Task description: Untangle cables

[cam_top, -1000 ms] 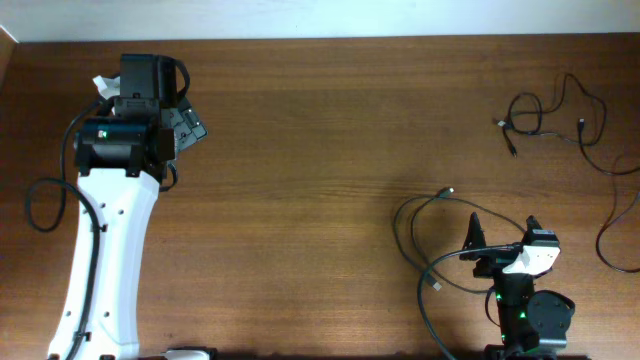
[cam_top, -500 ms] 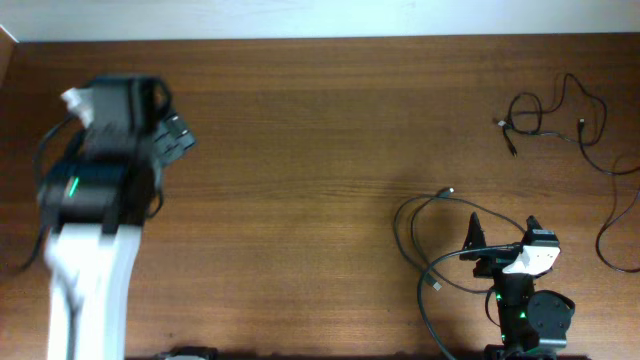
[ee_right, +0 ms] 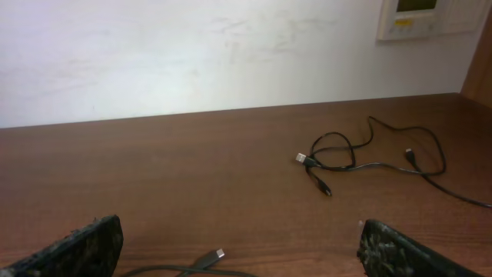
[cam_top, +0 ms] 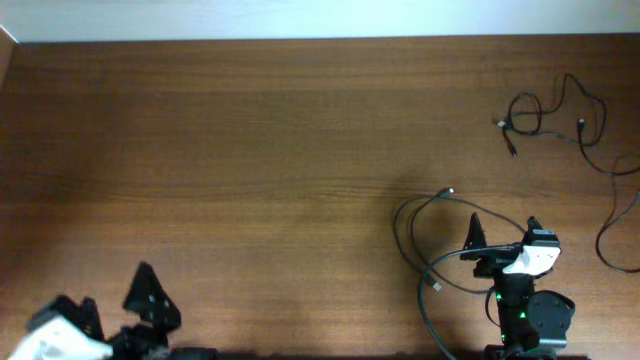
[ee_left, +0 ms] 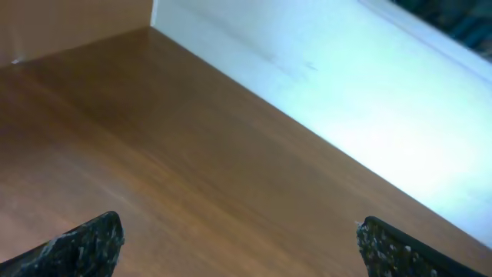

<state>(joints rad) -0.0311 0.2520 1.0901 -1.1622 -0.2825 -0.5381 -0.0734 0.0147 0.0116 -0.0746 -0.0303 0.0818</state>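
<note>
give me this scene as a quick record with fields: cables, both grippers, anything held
surface: brown wooden table
tangled bundle: thin black cords knotted at the far right corner, plug ends showing
looped cable: black loop on the table beside the right gripper
third cable: at the right edge, partly out of frame
left gripper: open, empty, at the near left edge
right gripper: open, empty, facing the tangled bundle
held: nothing in either gripper

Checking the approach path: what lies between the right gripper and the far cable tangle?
Mostly bare table, seen in the right wrist view; only a loose plug lies just ahead of the right gripper, short of the cable tangle.
</note>
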